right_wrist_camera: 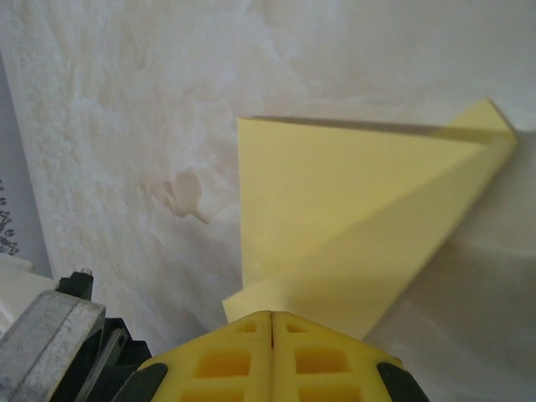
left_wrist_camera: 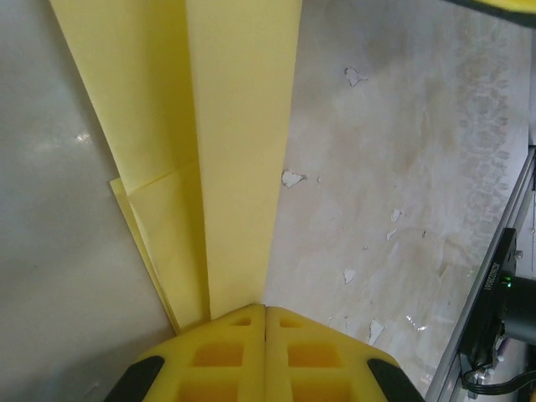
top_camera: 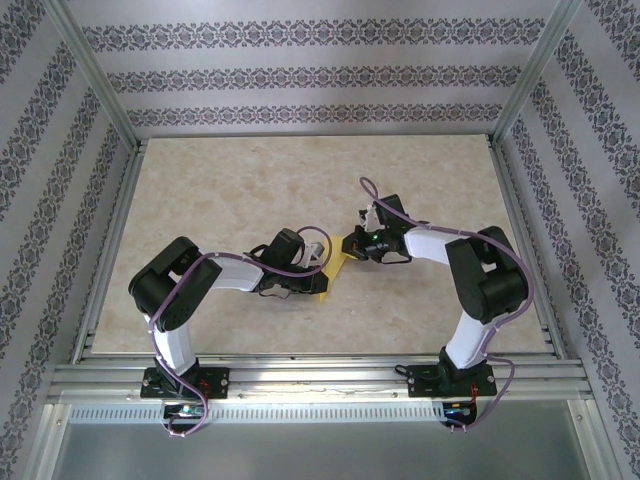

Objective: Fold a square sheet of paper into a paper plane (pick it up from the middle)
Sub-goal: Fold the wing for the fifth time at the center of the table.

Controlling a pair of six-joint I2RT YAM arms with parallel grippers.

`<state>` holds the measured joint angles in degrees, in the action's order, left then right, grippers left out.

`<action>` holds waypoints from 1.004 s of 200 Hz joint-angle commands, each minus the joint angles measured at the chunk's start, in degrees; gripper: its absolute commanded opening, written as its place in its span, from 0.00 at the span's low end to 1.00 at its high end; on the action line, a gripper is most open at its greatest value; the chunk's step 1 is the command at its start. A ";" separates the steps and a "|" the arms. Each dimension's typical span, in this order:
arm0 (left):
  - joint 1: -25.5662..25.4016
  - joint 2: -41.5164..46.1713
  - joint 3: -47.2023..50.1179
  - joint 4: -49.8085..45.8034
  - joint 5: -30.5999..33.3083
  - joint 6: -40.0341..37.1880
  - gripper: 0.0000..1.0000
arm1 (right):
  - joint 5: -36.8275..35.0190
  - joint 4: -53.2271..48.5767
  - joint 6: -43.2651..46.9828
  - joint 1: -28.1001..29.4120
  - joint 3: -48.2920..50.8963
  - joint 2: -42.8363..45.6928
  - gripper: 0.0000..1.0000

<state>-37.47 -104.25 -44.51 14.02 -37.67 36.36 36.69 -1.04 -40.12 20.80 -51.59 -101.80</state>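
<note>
The square sheet of paper [top_camera: 336,265] is yellow and folded into a long narrow shape with layered flaps. It stretches between my two grippers near the middle of the table. My left gripper [top_camera: 318,283] is shut, and the paper [left_wrist_camera: 239,151] lies to the left of the seam between its yellow fingertips [left_wrist_camera: 265,308]. My right gripper [top_camera: 352,245] is also shut at the opposite end. There a triangular fold of the paper [right_wrist_camera: 352,218] rises off the table from its tips [right_wrist_camera: 272,315] and casts a shadow on the right.
The marble-patterned tabletop [top_camera: 240,190] has chipped white flecks [left_wrist_camera: 292,177] near the left gripper. A metal frame rail [top_camera: 300,375] runs along the near edge. Patterned walls enclose the other three sides.
</note>
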 commanded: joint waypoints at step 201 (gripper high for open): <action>0.12 -0.20 -15.11 -12.31 -0.48 2.48 0.04 | -2.86 0.42 -0.75 -0.23 -1.06 -8.44 0.00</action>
<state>-37.47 -100.57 -57.63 2.13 -38.76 37.30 37.17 1.17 -40.58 20.75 -53.52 -108.79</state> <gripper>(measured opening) 0.074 0.049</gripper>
